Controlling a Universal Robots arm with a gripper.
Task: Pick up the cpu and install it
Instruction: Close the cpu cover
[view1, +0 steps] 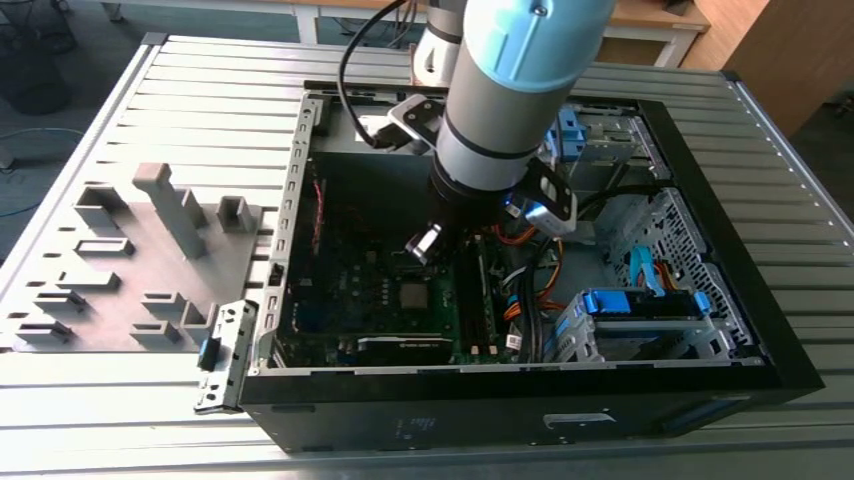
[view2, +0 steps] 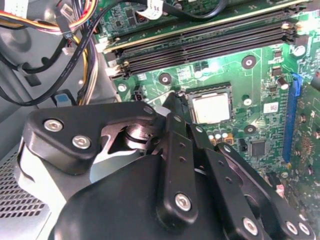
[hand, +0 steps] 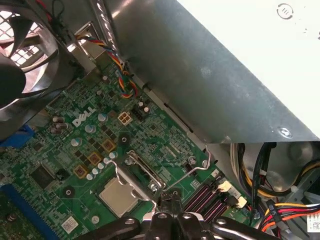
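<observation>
cpu (view2: 211, 107) lying in socket (view2: 210, 88), end effector (hand: 172, 199) closed on nothing, slatted metal table (view1: 107, 400)

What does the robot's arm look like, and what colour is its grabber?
The arm is a fat silver-grey tube with a light blue cap and a black band. A black cable loops beside it. The gripper is black, made of flat linked bars with shiny silver screws.

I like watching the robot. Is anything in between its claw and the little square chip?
Yes, the socket's raised metal frame. The cpu lies bare in its socket on the green board, and the gripper hangs near it with that frame between.
</observation>
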